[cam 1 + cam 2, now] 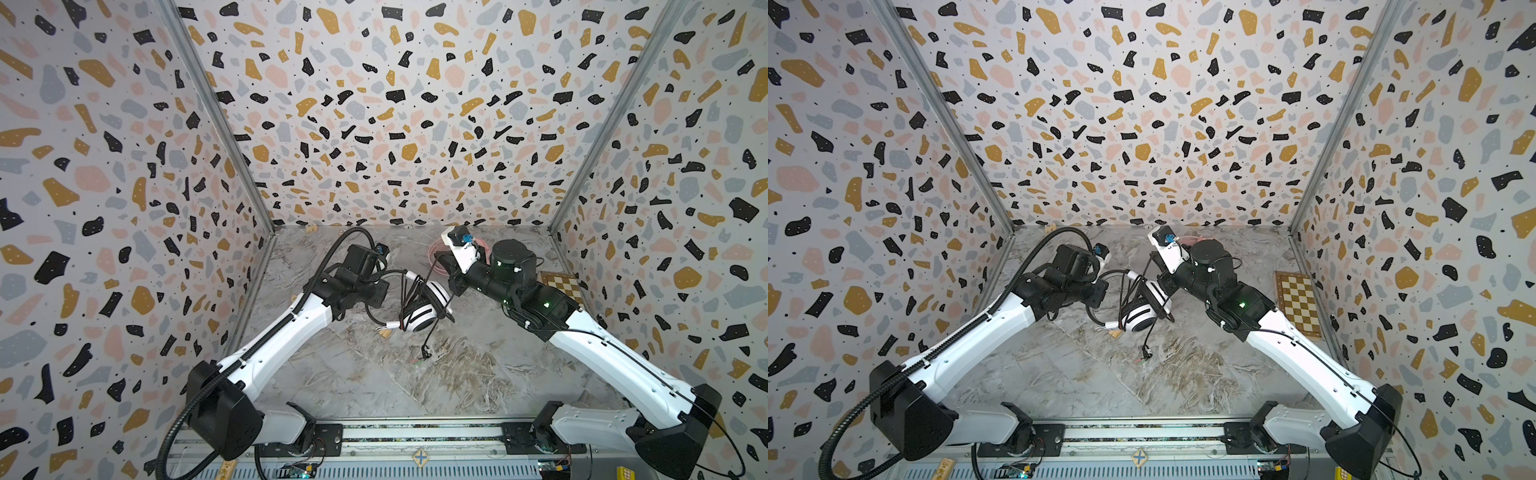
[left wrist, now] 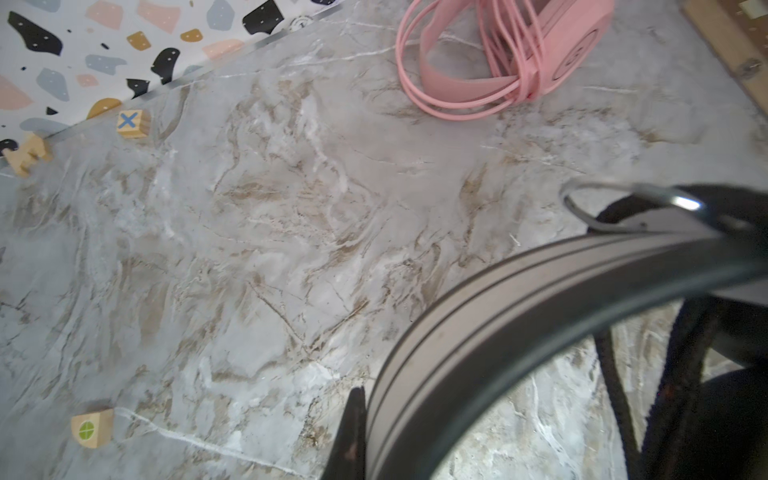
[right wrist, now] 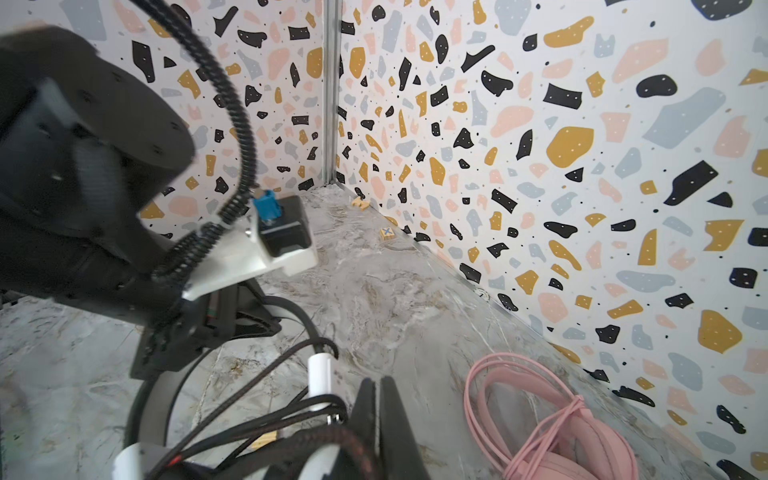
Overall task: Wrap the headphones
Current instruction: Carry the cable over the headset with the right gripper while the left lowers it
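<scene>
Pink headset (image 3: 561, 436) lies wrapped. Just in front of it the white headset (image 1: 424, 309) looks half-done: my left hand (image 2: 357, 432) clamps its headband (image 2: 519, 316), and my right hand (image 3: 377, 411) is pinched shut on loose black cable (image 3: 266, 432).

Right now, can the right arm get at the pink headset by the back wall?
Probably yes: the pink headset lies well below the right gripper with nothing between them, but its jaws are shut and must open first.
</scene>
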`<action>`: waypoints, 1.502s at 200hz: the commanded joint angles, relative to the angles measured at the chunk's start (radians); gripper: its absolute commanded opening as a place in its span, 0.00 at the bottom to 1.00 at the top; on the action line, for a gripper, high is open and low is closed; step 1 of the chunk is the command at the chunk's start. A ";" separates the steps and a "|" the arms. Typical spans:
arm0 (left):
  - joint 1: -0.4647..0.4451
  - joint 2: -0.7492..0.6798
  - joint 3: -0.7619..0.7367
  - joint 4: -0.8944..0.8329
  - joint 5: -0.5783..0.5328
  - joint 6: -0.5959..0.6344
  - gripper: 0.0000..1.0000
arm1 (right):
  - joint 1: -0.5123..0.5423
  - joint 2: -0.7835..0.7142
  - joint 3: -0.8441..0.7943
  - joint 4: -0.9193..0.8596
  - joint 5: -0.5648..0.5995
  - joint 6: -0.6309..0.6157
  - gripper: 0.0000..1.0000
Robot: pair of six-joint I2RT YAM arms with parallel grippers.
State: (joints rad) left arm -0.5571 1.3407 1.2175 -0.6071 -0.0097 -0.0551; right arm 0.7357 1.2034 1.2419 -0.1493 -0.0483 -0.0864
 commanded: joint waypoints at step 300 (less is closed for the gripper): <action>0.033 -0.156 0.145 0.145 0.397 -0.113 0.00 | -0.274 0.251 -0.380 0.434 -0.397 0.332 0.43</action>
State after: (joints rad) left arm -0.5320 1.2411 1.2835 -0.5846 0.2703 -0.1181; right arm 0.4870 1.4391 0.8810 0.2813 -0.4595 0.2180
